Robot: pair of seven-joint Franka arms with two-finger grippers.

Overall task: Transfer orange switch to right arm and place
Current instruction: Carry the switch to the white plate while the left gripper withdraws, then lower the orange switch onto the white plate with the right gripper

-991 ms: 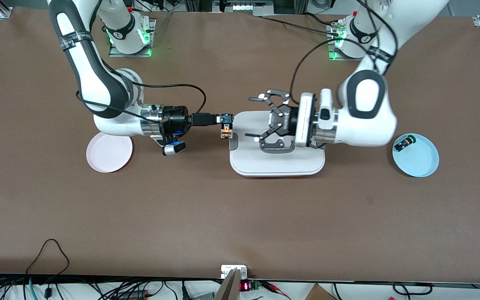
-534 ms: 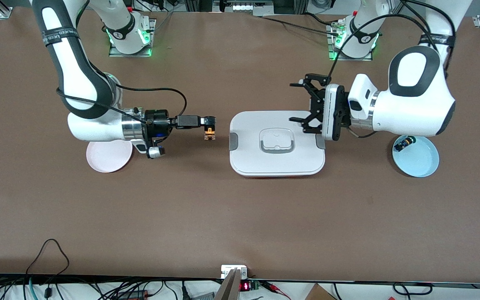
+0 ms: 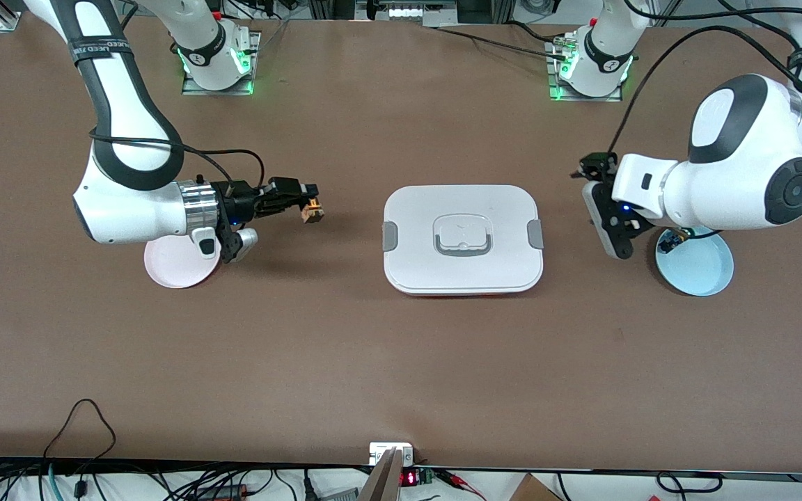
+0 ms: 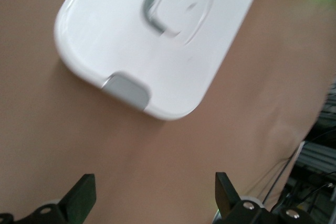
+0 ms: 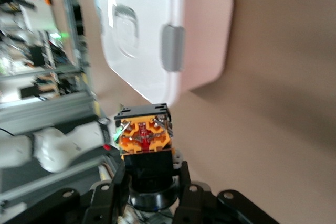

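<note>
The orange switch (image 3: 312,212) is clamped in my right gripper (image 3: 309,207), in the air over bare table between the pink plate (image 3: 175,270) and the white lidded box (image 3: 462,278). In the right wrist view the fingers (image 5: 107,195) press on the switch's black body, and its tan-orange rear block (image 5: 144,134) points away from the gripper (image 5: 149,184). My left gripper (image 3: 590,169) is over the table between the box and the blue plate (image 3: 700,271). In the left wrist view it is open and empty (image 4: 153,195).
The white box with grey side clips stands mid-table, and shows in the left wrist view (image 4: 94,40) and the right wrist view (image 5: 205,35). A green-capped switch (image 3: 669,241) lies on the blue plate, partly hidden under the left arm.
My right gripper has drawn back from the box toward the pink plate, still holding the switch. My left gripper has pulled away from over the box toward the blue plate, open and empty.
</note>
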